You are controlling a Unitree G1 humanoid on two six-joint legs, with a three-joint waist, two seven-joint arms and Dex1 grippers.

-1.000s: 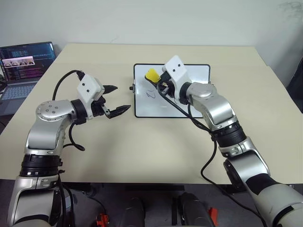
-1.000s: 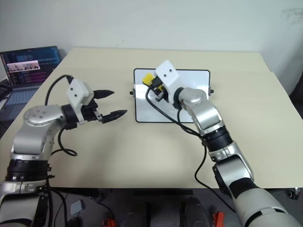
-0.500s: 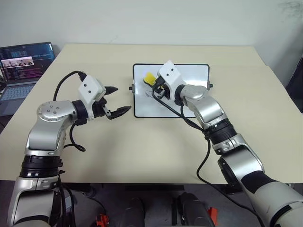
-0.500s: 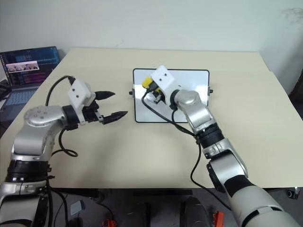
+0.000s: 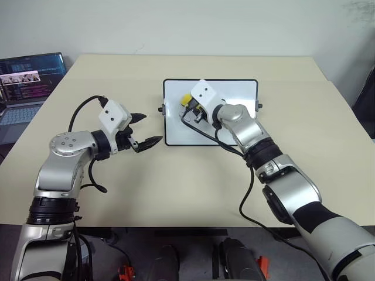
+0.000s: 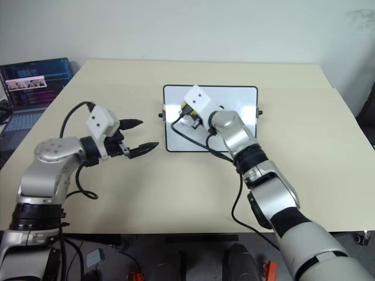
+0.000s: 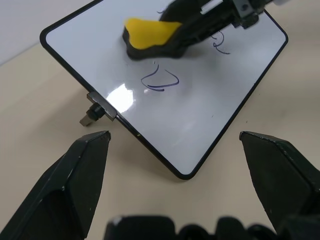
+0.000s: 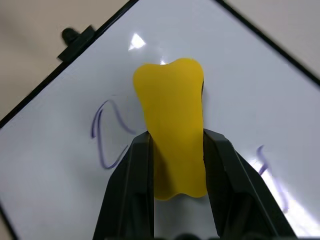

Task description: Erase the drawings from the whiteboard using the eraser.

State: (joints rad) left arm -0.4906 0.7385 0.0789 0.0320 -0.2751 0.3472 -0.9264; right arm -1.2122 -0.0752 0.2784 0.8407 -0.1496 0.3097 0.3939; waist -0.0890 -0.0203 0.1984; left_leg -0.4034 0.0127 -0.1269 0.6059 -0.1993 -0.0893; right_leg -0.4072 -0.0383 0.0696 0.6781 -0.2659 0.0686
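The whiteboard (image 5: 237, 96) lies flat on the far middle of the table. My right gripper (image 5: 192, 107) is shut on the yellow eraser (image 5: 186, 99) and holds it low over the board's left part. I cannot tell whether the eraser touches the surface. In the right wrist view the eraser (image 8: 172, 115) sits between a curved drawing (image 8: 102, 140) and another scribble (image 8: 270, 182). The left wrist view shows the eraser (image 7: 150, 35) just beyond a triangle-like drawing (image 7: 160, 82). My left gripper (image 5: 152, 127) hangs open and empty, left of the board's near left corner.
An open laptop (image 5: 29, 73) stands off the table's far left corner. A small black knob (image 7: 92, 114) sticks out from the board's left short side. Bare beige table (image 5: 176, 187) stretches from the board to the near edge.
My right gripper has carried the eraser left and down, closer to the board's left part. The left gripper has hardly moved.
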